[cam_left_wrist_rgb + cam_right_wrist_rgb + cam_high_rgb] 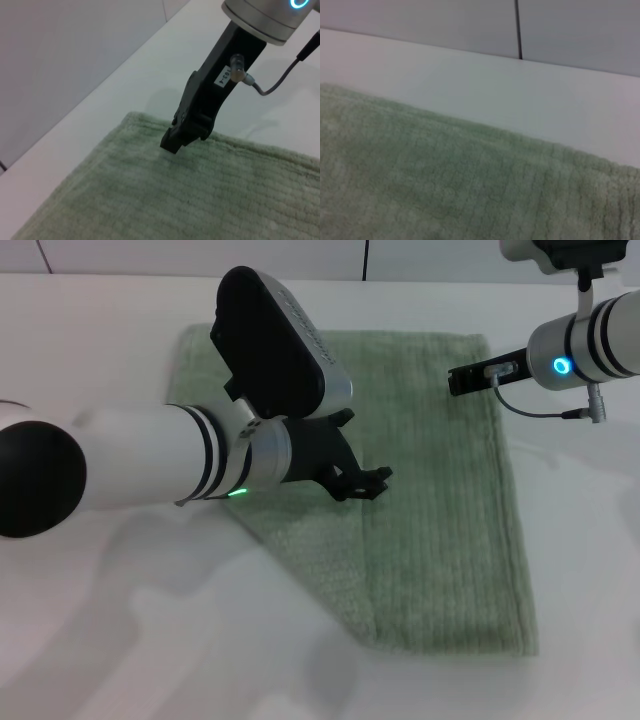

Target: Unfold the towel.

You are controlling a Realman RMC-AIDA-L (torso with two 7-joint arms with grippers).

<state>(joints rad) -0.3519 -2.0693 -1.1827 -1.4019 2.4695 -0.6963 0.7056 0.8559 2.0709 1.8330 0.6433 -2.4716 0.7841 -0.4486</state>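
The pale green towel (440, 490) lies on the white table (90, 350), and its near left part ends in a diagonal edge (300, 575). My left gripper (368, 483) reaches in from the left and sits low over the middle of the towel. My right gripper (458, 379) comes in from the right at the towel's far right corner. In the left wrist view its black tip (172, 142) touches the towel (150, 200) just inside the far hem. The right wrist view shows only towel (445, 190) and the table and wall beyond it.
The white table extends on all sides of the towel. A pale wall (65, 60) stands behind the table's far edge. A grey cable (560, 412) hangs from my right wrist, over the table beside the towel's right edge.
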